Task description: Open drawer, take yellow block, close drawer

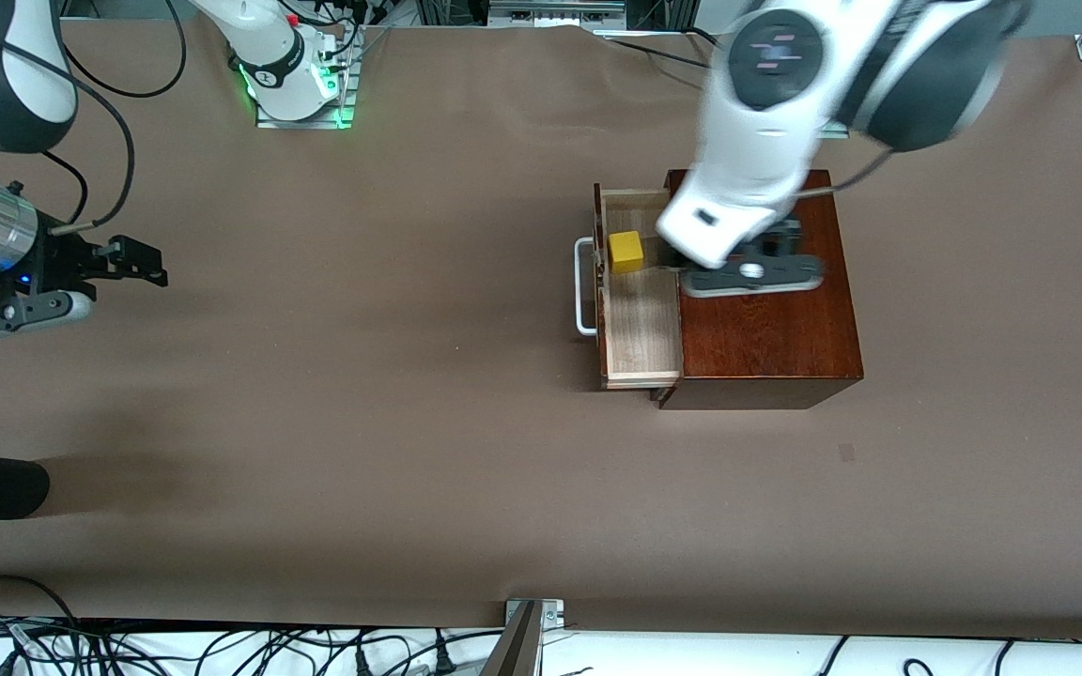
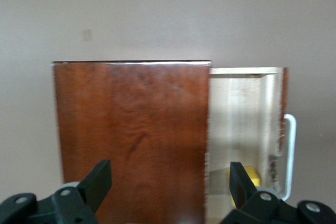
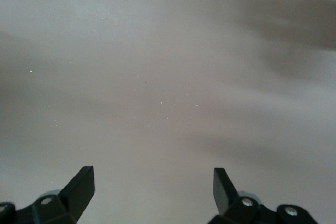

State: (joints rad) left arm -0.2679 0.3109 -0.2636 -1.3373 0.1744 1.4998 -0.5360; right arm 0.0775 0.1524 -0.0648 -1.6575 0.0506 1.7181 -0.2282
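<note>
The left gripper [image 2: 168,182] hangs over the wooden box [image 1: 766,319], above the part of its lid that meets the pulled-out drawer [image 1: 640,329]. Its two fingers stand spread wide apart and hold nothing. In the left wrist view one black finger [image 2: 239,182] shows directly over the yellow block [image 2: 251,177], while the other is over the box lid.

From this gripper the yellow block lies just off the box lid, toward the drawer's white bar handle [image 1: 584,286] and the right arm's end of the table, and lower down, on the drawer floor. The next move probably takes the left gripper away from the box, while the right gripper comes to the drawer and the block. The left arm is much the nearer; it is already at the box.

The block is a small bright yellow cube with no long axis, sitting flat in the corner of the drawer that is farther from the front camera, close to the drawer's front panel. The drawer is open, showing pale wood inside.

The right gripper [image 1: 123,263] waits well away from the box, over bare table at the right arm's end, fingers fully spread and empty.
</note>
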